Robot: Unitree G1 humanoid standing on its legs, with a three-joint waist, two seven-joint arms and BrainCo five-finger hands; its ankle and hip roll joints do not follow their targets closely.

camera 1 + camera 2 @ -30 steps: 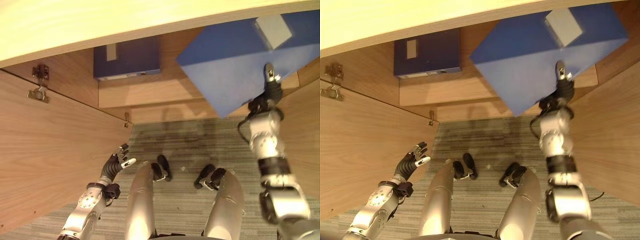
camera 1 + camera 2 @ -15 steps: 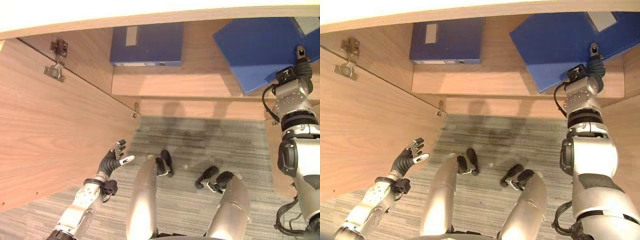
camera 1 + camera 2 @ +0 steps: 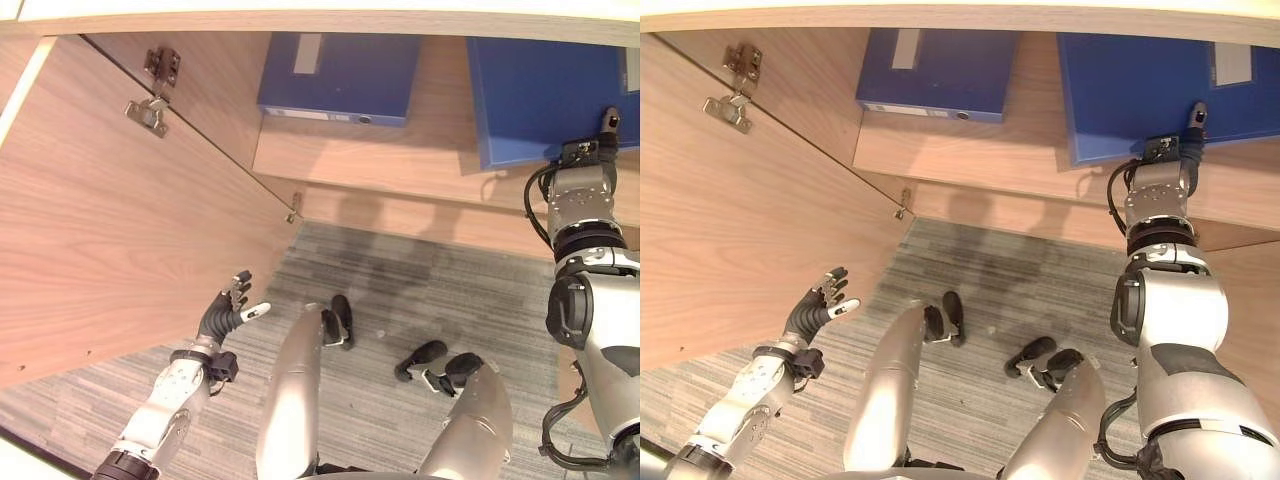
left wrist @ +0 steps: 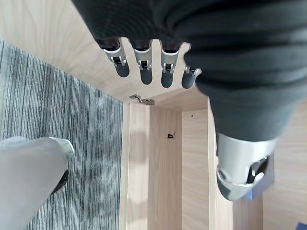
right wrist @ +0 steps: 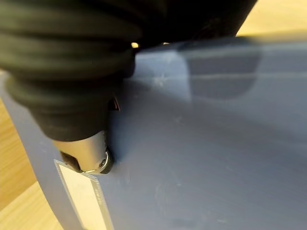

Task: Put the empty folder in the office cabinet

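Beside the folder (image 3: 1140, 85), second binder (image 3: 940, 60)

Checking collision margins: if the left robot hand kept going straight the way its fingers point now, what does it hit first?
Probably the open cabinet door. The left robot hand hangs open beside it, its fingers aimed at the wood panel and the cabinet's lower frame. Depth is unclear, so it could pass alongside the door instead.

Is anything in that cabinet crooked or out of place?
Nothing stands out. Two blue folders lie on the cabinet shelf: one folder further back on the robot's left, the other folder on the right with the right hand against it. The cabinet door stands open; the left hand hangs open.
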